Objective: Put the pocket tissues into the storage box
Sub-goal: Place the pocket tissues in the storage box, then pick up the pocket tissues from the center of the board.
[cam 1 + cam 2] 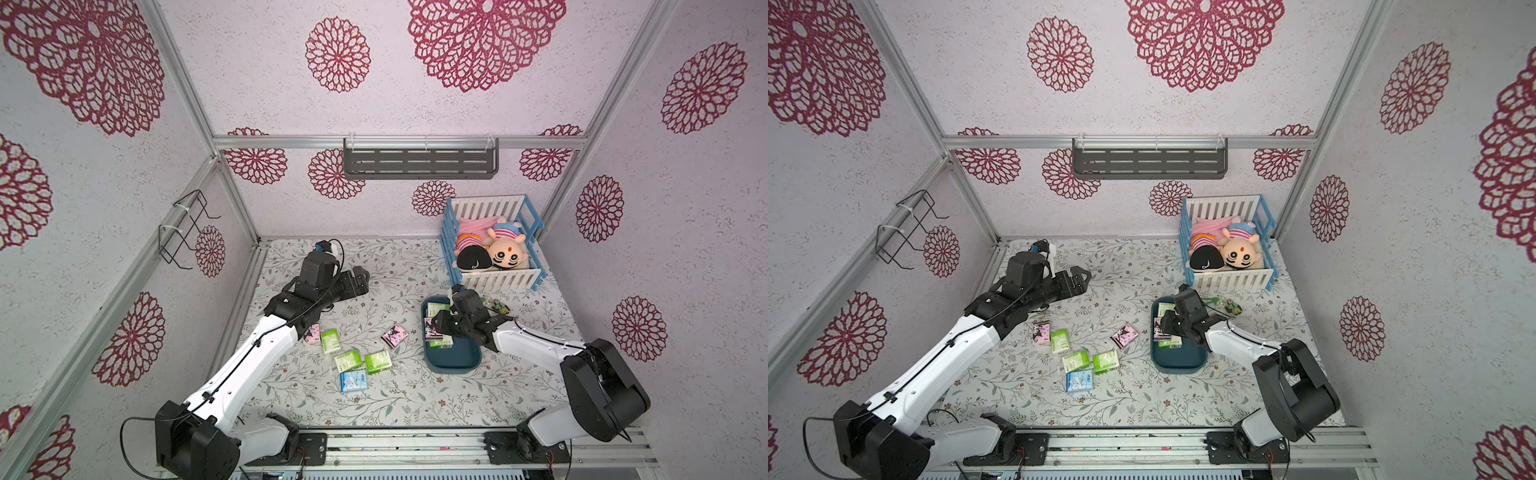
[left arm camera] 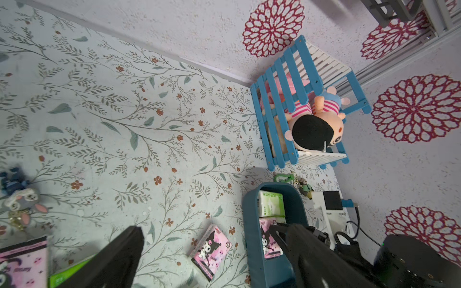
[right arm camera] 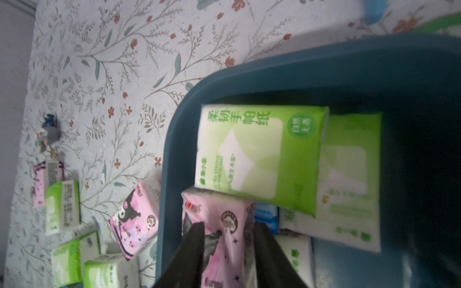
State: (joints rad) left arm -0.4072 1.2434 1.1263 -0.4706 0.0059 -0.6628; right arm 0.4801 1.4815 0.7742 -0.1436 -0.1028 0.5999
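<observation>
Right of the tabletop's (image 1: 415,399) middle, over the storage box (image 1: 453,359), the right gripper (image 3: 229,225) straddles a pink pack (image 3: 217,207) above other packs (image 3: 262,154) inside; clamped or let go, I cannot tell. The left gripper (image 2: 214,227) is spread wide. Six pocket tissues (image 1: 348,360) lie mid-tabletop.

This is a robot test cell in a lab, dressed up as a child's room. An aluminium frame (image 1: 399,142) carries panels of flowered wallpaper (image 1: 338,54), and two robot arms (image 1: 249,361) stand on a rail (image 1: 407,451) at the near edge. The homely touches are a leaf-print cloth (image 1: 415,399), a toy crib (image 1: 490,282) with dolls (image 1: 505,253) far right, a shelf (image 1: 419,164) on the far wall and a wire rack (image 1: 187,232) on the left.
</observation>
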